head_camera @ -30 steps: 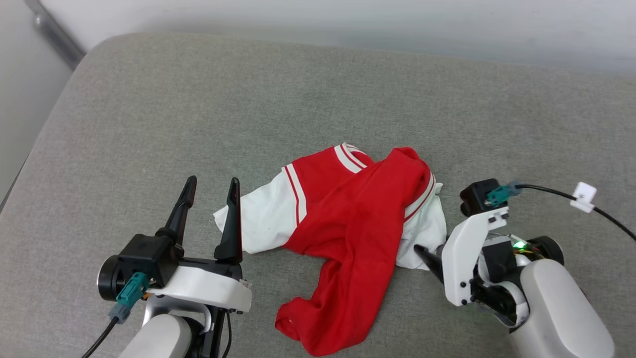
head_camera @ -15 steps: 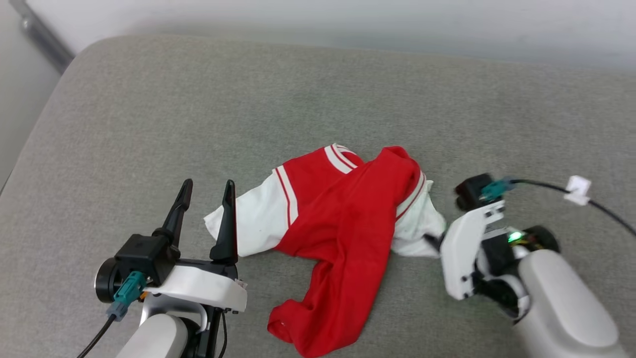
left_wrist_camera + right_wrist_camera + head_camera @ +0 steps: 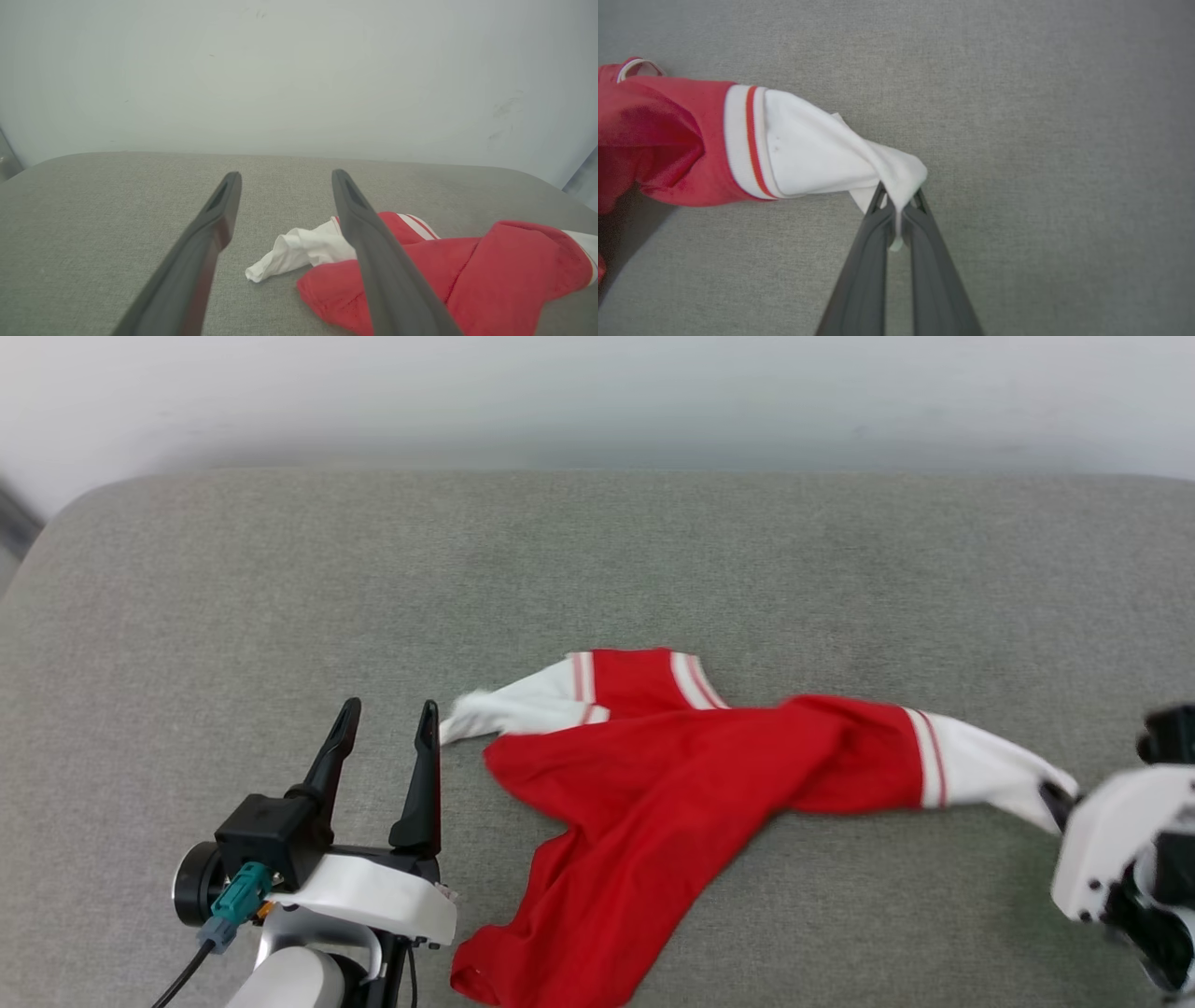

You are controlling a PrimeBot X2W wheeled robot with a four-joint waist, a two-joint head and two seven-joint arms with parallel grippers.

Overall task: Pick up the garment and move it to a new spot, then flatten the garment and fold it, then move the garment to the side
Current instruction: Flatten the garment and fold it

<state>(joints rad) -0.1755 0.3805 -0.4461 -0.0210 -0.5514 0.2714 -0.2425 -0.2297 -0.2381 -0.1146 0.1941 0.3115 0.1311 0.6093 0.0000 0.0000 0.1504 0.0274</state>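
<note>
The garment [image 3: 672,775], red with white sleeves and striped trim, lies stretched across the grey cushion. My right gripper [image 3: 899,198] is shut on the tip of one white sleeve [image 3: 817,158], and the cloth runs taut from it toward the red body. In the head view that gripper [image 3: 1060,803] sits at the far right edge. The other white sleeve [image 3: 299,249] lies crumpled just beyond my left gripper [image 3: 387,719], which stands open over the cushion, left of the garment, touching nothing. Its right finger [image 3: 373,242] hides part of the red cloth in the left wrist view.
The grey cushion [image 3: 280,579] spreads wide to the left and behind the garment, with a rounded back edge. A pale wall [image 3: 597,392] rises right behind it.
My right gripper has shut on the white sleeve and pulled it to the right, drawing the bunched garment out long. The head view has also shifted. My left gripper stays open.
</note>
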